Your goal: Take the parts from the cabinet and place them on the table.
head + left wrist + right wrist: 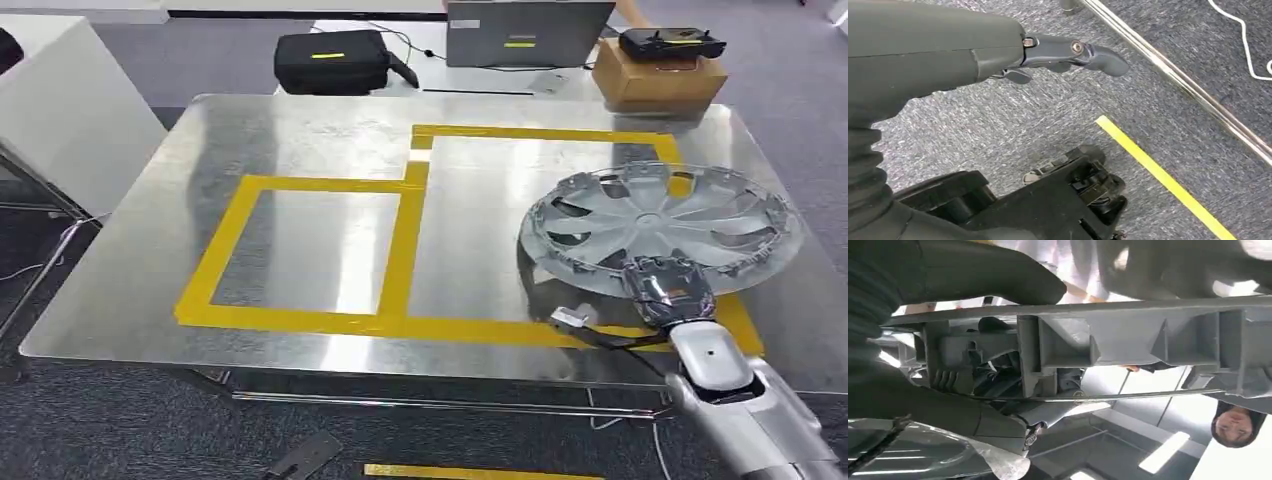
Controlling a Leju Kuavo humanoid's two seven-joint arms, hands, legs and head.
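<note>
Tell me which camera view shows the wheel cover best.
The head view: the whole silver wheel cover lies over the yellow tape on the metal table, its near rim held by the right hand. The right wrist view catches its ribbed rim close up; the left wrist view looks at carpet.

A shiny metal table (300, 140) bears yellow tape (405, 240) outlining two rectangles; a grey hubcap (665, 225) sits over the right one.

We see the wheel cover (660, 225) lying at the table's (150, 280) three o'clock side, over the taped outline (400, 250), our right hand (668, 290) at its six o'clock rim; beyond the twelve o'clock edge sit a bag (330, 62), laptop (528, 32) and box (658, 80)
</note>
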